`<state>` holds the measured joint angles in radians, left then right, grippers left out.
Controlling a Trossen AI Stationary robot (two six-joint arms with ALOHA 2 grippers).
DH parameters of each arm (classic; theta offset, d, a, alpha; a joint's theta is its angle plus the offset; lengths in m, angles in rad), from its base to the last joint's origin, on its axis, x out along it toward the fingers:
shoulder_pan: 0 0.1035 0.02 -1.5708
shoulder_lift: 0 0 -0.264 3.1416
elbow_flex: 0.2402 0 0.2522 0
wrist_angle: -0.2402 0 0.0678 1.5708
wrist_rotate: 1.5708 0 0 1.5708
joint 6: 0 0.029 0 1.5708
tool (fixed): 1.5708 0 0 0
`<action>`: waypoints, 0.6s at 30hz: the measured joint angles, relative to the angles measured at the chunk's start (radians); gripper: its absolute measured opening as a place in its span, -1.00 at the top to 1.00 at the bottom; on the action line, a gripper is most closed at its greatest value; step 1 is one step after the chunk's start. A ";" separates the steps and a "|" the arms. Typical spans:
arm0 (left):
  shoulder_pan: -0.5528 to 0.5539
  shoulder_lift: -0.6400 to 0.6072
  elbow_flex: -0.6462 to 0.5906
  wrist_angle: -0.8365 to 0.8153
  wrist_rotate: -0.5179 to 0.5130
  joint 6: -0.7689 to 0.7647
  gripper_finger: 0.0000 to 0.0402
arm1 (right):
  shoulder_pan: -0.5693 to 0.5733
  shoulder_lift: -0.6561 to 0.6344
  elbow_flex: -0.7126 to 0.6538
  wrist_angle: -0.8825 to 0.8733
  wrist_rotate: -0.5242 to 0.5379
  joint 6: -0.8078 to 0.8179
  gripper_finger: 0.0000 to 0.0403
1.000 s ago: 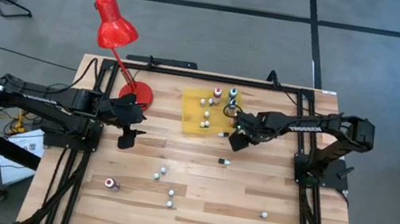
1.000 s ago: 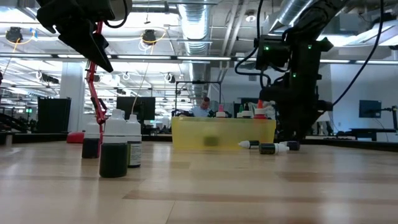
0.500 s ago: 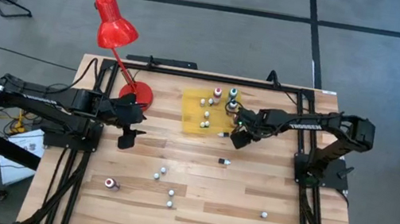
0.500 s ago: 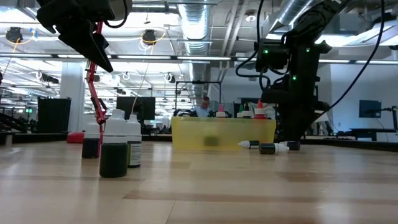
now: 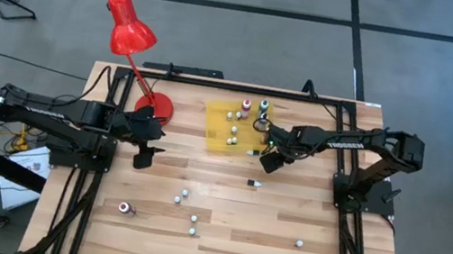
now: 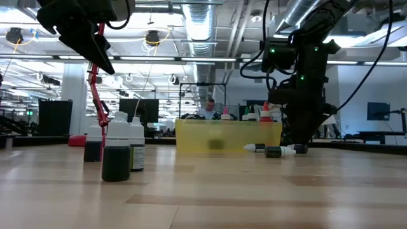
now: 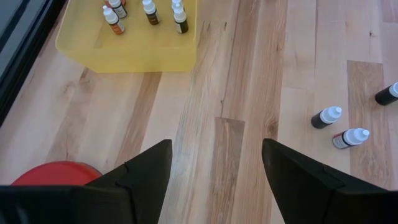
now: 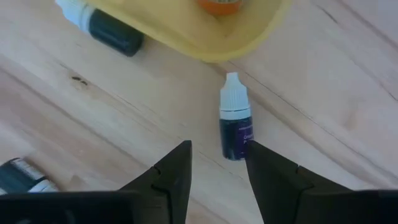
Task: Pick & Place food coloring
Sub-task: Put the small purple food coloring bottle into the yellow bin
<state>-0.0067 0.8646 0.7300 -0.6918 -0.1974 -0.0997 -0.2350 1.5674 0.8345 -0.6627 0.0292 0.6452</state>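
We have the right end effector [image 8: 216, 163] hovering, fingers narrowly parted and empty, over a dark food coloring bottle [image 8: 235, 126] lying on the counter [image 5: 229, 228] just beside the yellow tray [image 5: 227, 136]. Next comes opening. The left end effector [image 7: 215, 163] waits partly open.

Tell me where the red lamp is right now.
In the high view, the red lamp stands at the table's far left corner, its base beside the left gripper and left of the yellow mat.

two dark arms with matte black, seemingly wedge-shaped fingers [image 7: 298, 180].
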 joint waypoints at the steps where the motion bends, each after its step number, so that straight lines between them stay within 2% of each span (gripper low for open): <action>1: 0.000 0.000 0.000 0.000 0.000 0.000 -0.21 | 0.005 0.009 0.000 0.002 0.006 0.000 0.31; 10: 0.000 0.000 0.000 -0.001 0.007 -0.001 -0.21 | 0.006 0.131 0.016 0.017 0.003 0.001 0.32; 14: 0.000 0.000 0.000 0.000 0.008 -0.001 -0.21 | 0.017 0.130 0.039 -0.012 0.000 0.019 0.32; 18: 0.000 0.000 0.000 0.000 0.008 0.002 -0.21 | 0.037 0.068 0.058 -0.093 -0.004 0.095 0.30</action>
<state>-0.0067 0.8646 0.7300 -0.6922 -0.1898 -0.0975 -0.1982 1.6354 0.8929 -0.7552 0.0248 0.7403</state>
